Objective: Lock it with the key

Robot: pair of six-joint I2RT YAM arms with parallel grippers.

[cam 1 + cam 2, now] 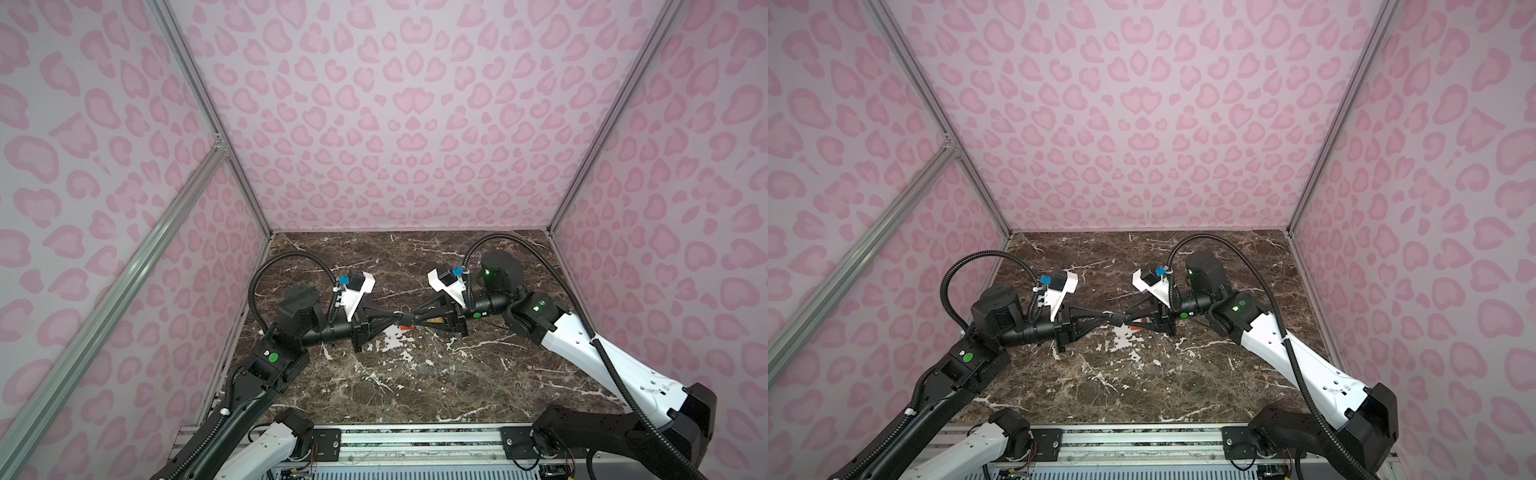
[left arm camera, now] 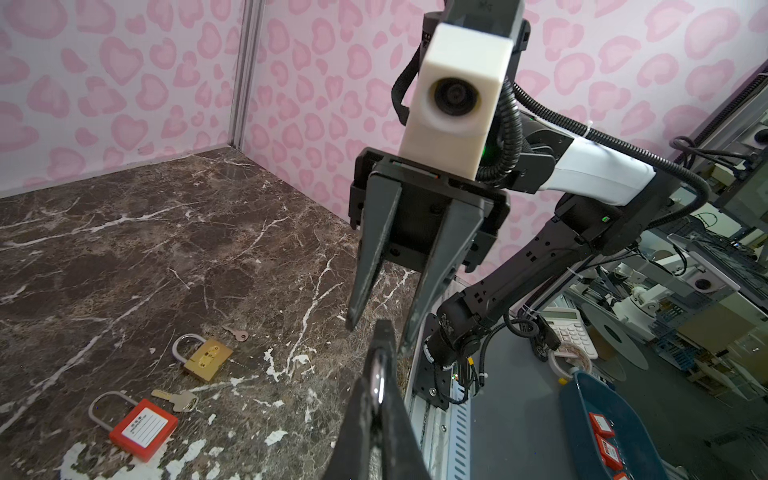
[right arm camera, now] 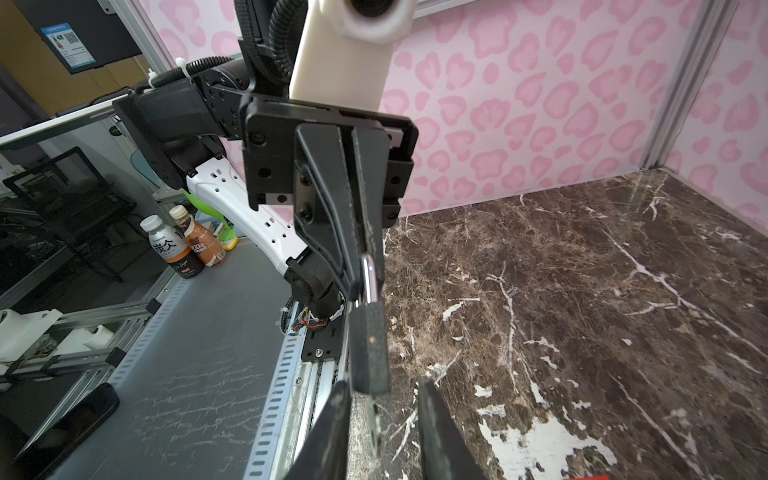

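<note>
A dark grey padlock (image 3: 369, 345) hangs above the marble table (image 1: 415, 374) in its middle. My left gripper (image 3: 365, 259) is shut on its silver shackle (image 3: 370, 282). A key (image 3: 376, 424) sticks out of the bottom of the padlock body. My right gripper (image 3: 383, 386) is open, its fingers on either side of the key with a gap on both sides. In both top views the two grippers meet tip to tip at the padlock (image 1: 406, 320) (image 1: 1117, 319). In the left wrist view the shackle (image 2: 377, 374) shows as a bright sliver between my shut fingers.
A brass padlock (image 2: 205, 359), a red padlock (image 2: 141, 428) and two loose keys (image 2: 176, 400) (image 2: 237, 332) lie on the table under the grippers. A metal rail (image 1: 415, 440) runs along the front edge. Pink patterned walls close three sides. Bottles (image 3: 183, 245) stand off the table.
</note>
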